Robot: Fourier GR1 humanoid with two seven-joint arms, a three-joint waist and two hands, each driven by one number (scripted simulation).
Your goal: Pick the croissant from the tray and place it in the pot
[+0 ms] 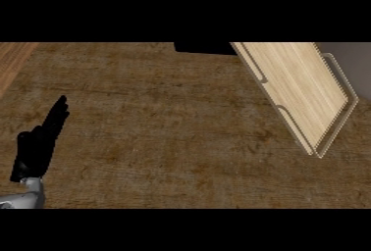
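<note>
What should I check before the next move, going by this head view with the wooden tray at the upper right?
1. Wooden tray in view: ok, upper right.
2. Croissant on the tray: not ok, none shows on its visible surface.
3. Pot located: cannot tell; only a black shape at the top edge.
4. Left hand free: ok, open, resting at the left edge, holding nothing.
5. Right hand in view: not ok, it does not show.

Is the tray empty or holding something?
Empty, as far as it shows: the tray is bare wood inside its rim, and nothing lies on it.
</note>
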